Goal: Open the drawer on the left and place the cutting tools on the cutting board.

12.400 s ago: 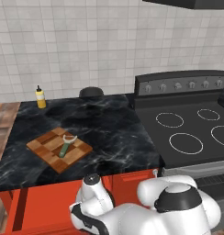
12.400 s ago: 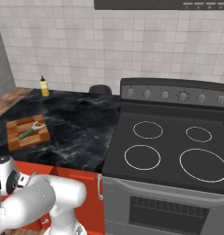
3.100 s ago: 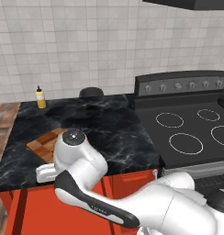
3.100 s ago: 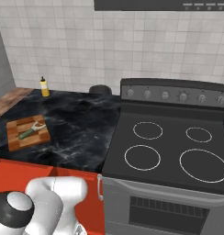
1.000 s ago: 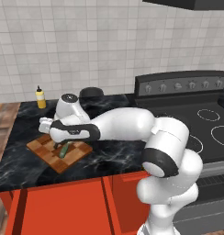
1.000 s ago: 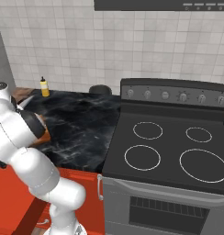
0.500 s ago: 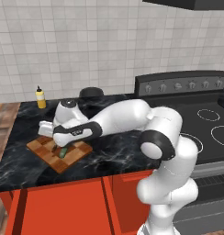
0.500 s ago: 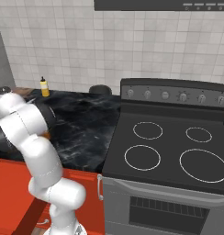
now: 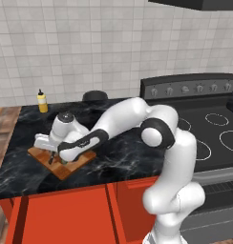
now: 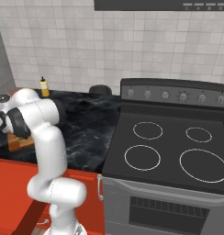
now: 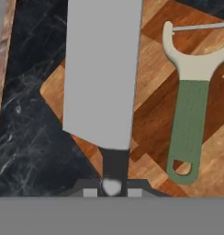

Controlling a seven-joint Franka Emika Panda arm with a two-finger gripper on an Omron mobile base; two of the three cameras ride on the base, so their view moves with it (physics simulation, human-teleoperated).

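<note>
Over board [image 11: 150,114]: gripper [image 11: 112,187] closed on dark handle of knife [image 11: 102,69], blade pointing away. Beside knife, peeler [image 11: 187,110] flat on board, apart from blade.

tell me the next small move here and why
Probably lower a little and open the jaws. The gripper is shut on the knife, held over the board beside the peeler already lying there; releasing would put both tools on the board.

- Beside the gripper [image 11: 112,186], the peeler [image 11: 189,98] lies flat on the cutting board [image 11: 153,114], close to the held knife [image 11: 102,69].
- Opposite side: bare black counter [image 11: 26,133], open passage.
- Yellow bottle [image 9: 41,101] stands well apart behind.
</note>
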